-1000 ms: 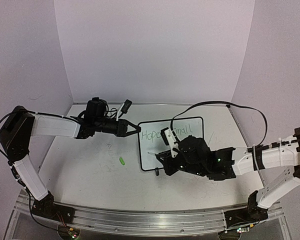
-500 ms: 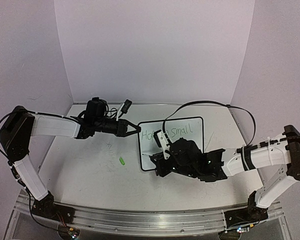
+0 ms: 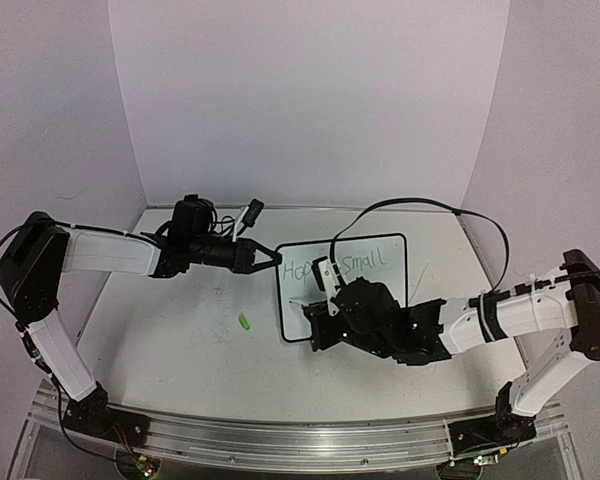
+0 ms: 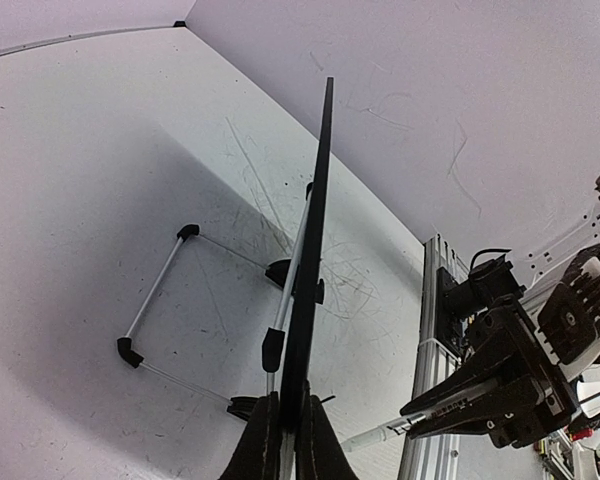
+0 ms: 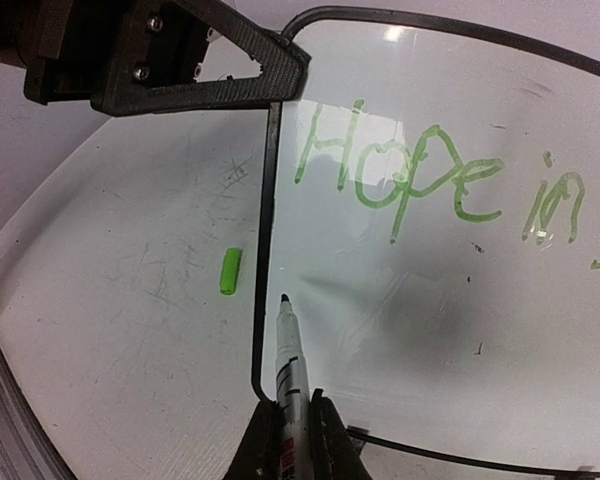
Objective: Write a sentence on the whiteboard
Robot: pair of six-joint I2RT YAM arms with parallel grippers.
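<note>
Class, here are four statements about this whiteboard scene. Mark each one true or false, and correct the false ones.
1. The left gripper is shut on the edge of the whiteboard. True.
2. The right gripper holds an eraser. False: it holds a marker, tip pointing at the board's left side.
3. The green lettering begins "Hope in". True.
4. The green cap lies on the whiteboard. False: it lies on the table, left of the board's frame.
</note>
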